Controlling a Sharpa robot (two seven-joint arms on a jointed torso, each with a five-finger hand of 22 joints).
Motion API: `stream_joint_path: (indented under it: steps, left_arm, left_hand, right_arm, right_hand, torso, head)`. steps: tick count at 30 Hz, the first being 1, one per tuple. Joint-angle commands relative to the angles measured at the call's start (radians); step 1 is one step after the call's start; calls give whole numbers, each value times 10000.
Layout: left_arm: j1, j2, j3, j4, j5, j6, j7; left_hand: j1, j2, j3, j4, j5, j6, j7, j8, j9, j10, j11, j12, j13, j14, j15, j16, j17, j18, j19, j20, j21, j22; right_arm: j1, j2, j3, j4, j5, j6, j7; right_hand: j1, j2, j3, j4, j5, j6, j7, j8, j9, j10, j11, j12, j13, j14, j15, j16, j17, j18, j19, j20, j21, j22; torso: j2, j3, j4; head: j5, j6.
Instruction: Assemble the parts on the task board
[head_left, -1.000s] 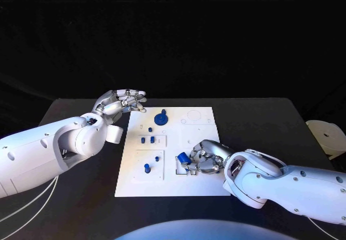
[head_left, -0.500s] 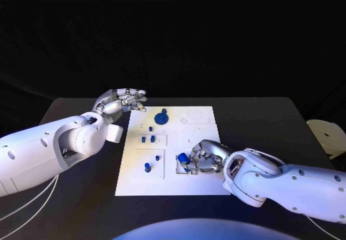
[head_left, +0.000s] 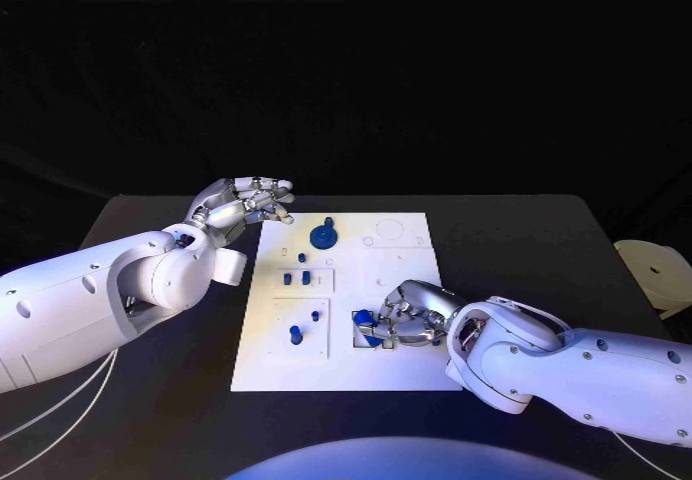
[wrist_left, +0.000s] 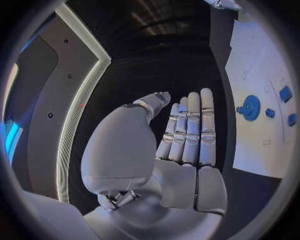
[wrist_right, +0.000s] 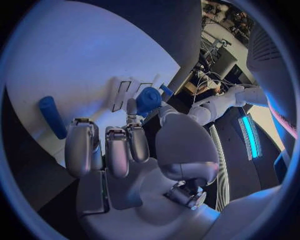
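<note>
Two hands flanked the task board (head_left: 346, 300), the white plate we took as our landmark on the black table (head_left: 519, 240); the right hand (head_left: 401, 322) lay over the board's near right part, fingers curled around a small blue part (head_left: 371, 331) that it gripped well above the plate's surface; from the right wrist we saw that same blue part (wrist_right: 149, 100) pinched at the fingertips (wrist_right: 132, 107), with a loose blue cylinder (wrist_right: 52, 117) lying flat on the board off to one side of the hand; the left hand (head_left: 245, 205) hovered just beyond the board's far left corner, off the plate, holding nothing, its fingers (wrist_left: 190, 127) straight and side by side in the left wrist view; on the board's far part stood a round blue disc with a knob (head_left: 325, 237); nearer the middle, left of centre, sat a pair of small blue pegs (head_left: 297, 279), and closer to the near left edge two more blue pieces (head_left: 300, 331) rested in a raised panel.
</note>
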Motion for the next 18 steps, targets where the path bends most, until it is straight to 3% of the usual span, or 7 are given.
stream_joint_path:
  steps: [1, 2, 5, 10, 13, 18]
  left_arm:
    - [4, -1, 5, 37, 47, 145, 39]
    - [4, -5, 5, 40, 47, 144, 39]
    - [4, -12, 5, 42, 47, 140, 40]
    - [5, -19, 5, 44, 47, 137, 42]
    - [5, -23, 5, 46, 47, 135, 43]
    - [5, -37, 5, 48, 47, 128, 43]
  left_hand:
    - [-35, 78, -68, -5, 34, -7, 48, -49, -12, -24, 48, -59, 12, -3, 28, -29, -11, 25, 87, -2, -67, -14]
    - [-35, 78, -68, -5, 34, -7, 48, -49, -12, -24, 48, -59, 12, -3, 28, -29, -11, 25, 87, -2, -67, -14]
    - [-43, 84, -71, 3, 35, -7, 48, -49, -13, -25, 49, -59, 13, -2, 29, -28, -12, 25, 88, -1, -72, -17]
    - [-43, 84, -71, 3, 35, -7, 48, -49, -13, -25, 49, -59, 13, -2, 29, -28, -12, 25, 88, -1, -72, -17]
    - [-43, 84, -71, 3, 35, -7, 48, -49, -13, -25, 49, -59, 13, -2, 29, -28, -12, 25, 88, -1, -72, -17]
    - [-43, 84, -71, 3, 35, -7, 48, -49, -13, -25, 49, -59, 13, -2, 29, -28, -12, 25, 88, -1, -72, -17]
  right_arm:
    - [-9, 30, -1, -11, -171, 150, 20]
    - [-9, 34, -1, -15, -175, 143, 37]
    - [-9, 40, -1, -20, -180, 113, 95]
    - [-9, 37, -1, 4, -183, 66, 203]
    - [-9, 15, -1, 43, -177, 26, 293]
    - [-14, -73, -1, 162, -167, -6, 440]
  right_hand:
    - [-264, -23, -208, 5, -340, -83, 46, 50, -11, 322, -59, -69, 1212, 823, -68, 9, 1583, -110, 217, -94, -59, 1878]
    - [-653, -88, -468, -2, -628, -121, 63, 46, 9, 288, -47, -138, 1166, 816, -58, -2, 1554, -96, 189, -87, -142, 1858]
    - [-1010, -75, -839, 20, -846, -172, 83, 54, 59, 273, -33, -163, 1163, 813, -40, -9, 1540, -87, 171, -74, -201, 1849]
    - [-1122, -32, -1054, 11, -868, -206, 89, 57, 92, 252, -17, -208, 1140, 811, -32, -14, 1530, -83, 165, -63, -230, 1848]
    - [-1069, 55, -1147, 2, -743, -210, 89, 70, 121, 251, -16, -213, 1143, 812, -30, -14, 1534, -85, 170, -58, -225, 1855]
    - [-261, 373, -1297, -26, 49, -216, 61, 119, 242, 284, -37, -185, 1196, 822, -36, -2, 1579, -96, 209, -74, -172, 1899]
  torso:
    - [2, -2, 4]
    - [3, -3, 5]
    - [5, -1, 0]
    - [1, 6, -3]
    - [3, 12, -4]
    - [4, 14, -6]
  head:
    - [0, 6]
    - [5, 8]
    - [7, 9]
    - [11, 10]
    - [11, 7]
    - [25, 7]
